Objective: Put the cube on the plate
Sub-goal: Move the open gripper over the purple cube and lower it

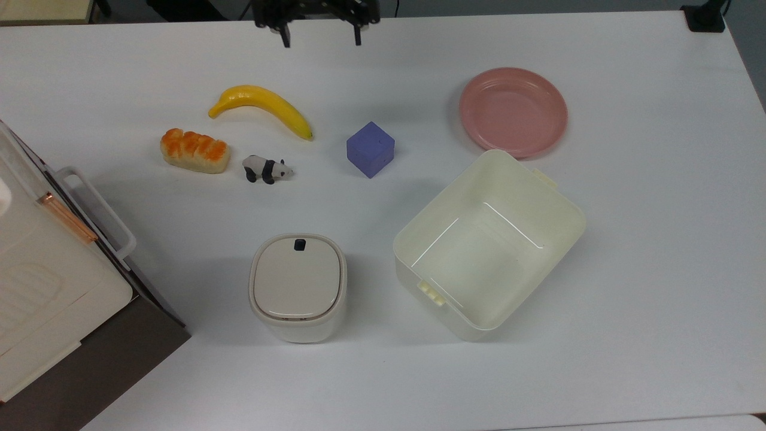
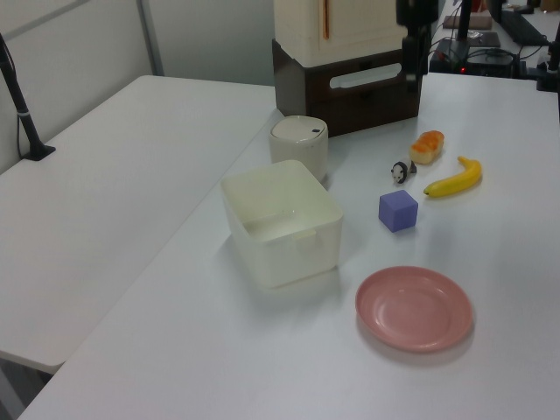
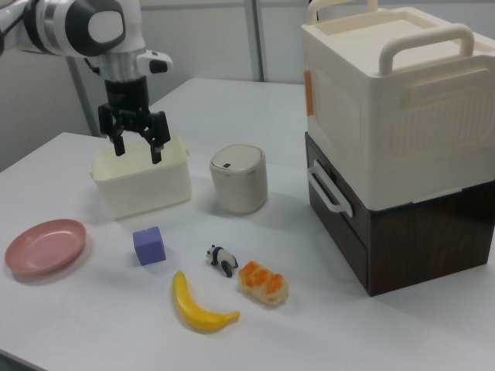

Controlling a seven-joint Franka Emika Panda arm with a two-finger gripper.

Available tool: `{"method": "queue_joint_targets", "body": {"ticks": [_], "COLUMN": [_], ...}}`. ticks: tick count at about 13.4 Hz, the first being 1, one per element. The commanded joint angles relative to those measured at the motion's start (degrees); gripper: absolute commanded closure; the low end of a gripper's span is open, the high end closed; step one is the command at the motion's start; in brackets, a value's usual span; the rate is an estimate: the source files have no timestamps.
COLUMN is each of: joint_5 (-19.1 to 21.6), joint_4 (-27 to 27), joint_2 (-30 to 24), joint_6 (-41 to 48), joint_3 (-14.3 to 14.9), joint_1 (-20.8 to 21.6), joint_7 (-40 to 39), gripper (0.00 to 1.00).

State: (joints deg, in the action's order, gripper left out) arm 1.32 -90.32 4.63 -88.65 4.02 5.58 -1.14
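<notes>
cube [image 3: 148, 246] below end effector [image 3: 138, 148] — apart, fingers spread

Spread-fingered claw [image 3: 138, 148] hangs above cube [image 3: 148, 246], well apart.

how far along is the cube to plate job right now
Nothing is done yet: the cube sits on the table, apart from the empty plate. In hand: the gripper hangs open in the air, holding nothing, well above the table. Left: descend to the cube, grasp it, carry it over and set it on the plate.
</notes>
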Motion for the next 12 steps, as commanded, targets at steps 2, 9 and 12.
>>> {"method": "queue_joint_targets", "body": {"ticks": [2,9,12], "joint_5": [-1.15,-4.66,-7.82], "joint_4": [-2.14,-8.8,-11.63], "joint_2": [-0.32,2.58,3.11], "joint_6": [-1.53,-10.29,-13.3], "joint_3": [-1.2,-6.03,-7.44], "joint_1": [0.22,0.57,0.75], "joint_7": [-1.32,-0.88,-0.8], "gripper": [0.0,0.0,0.0]}}
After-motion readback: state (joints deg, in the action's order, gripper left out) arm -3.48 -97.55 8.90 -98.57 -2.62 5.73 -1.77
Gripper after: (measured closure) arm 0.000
